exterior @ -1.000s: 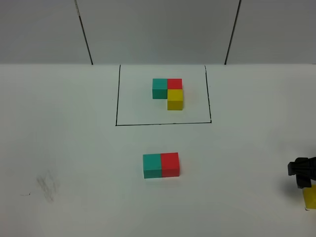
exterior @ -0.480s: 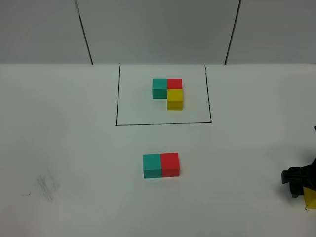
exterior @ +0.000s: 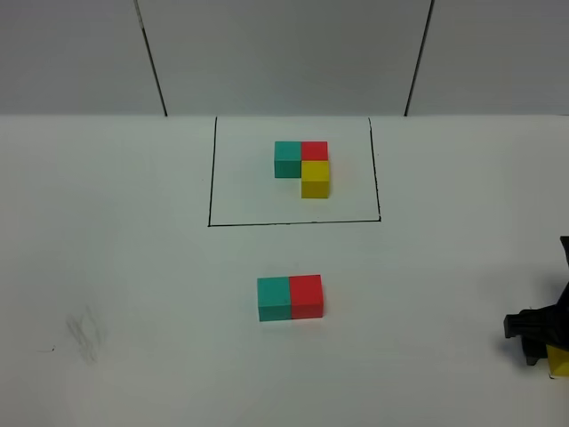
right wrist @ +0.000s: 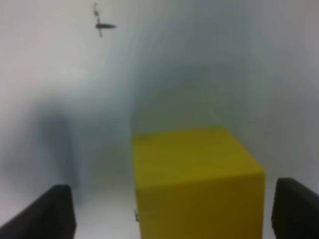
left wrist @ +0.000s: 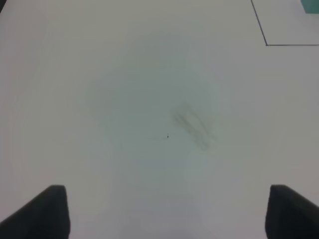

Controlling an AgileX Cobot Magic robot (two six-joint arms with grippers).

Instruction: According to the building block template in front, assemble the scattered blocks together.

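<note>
White table (exterior: 133, 267): your left gripper (left wrist: 167, 214) hangs spread over a smudge (left wrist: 192, 124). Teal cube (exterior: 274, 298) and red cube (exterior: 306, 296) sit joined mid-table, nearer than the template (exterior: 302, 167). At the right edge, your right gripper (right wrist: 177, 209) straddles the yellow cube (right wrist: 197, 184), jaws apart.

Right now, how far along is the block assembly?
Done: teal cube and red cube sit joined side by side, as in the template. In hand: right gripper straddles the yellow cube, jaws open, not gripping. Left: place it against the red cube's near side.
</note>
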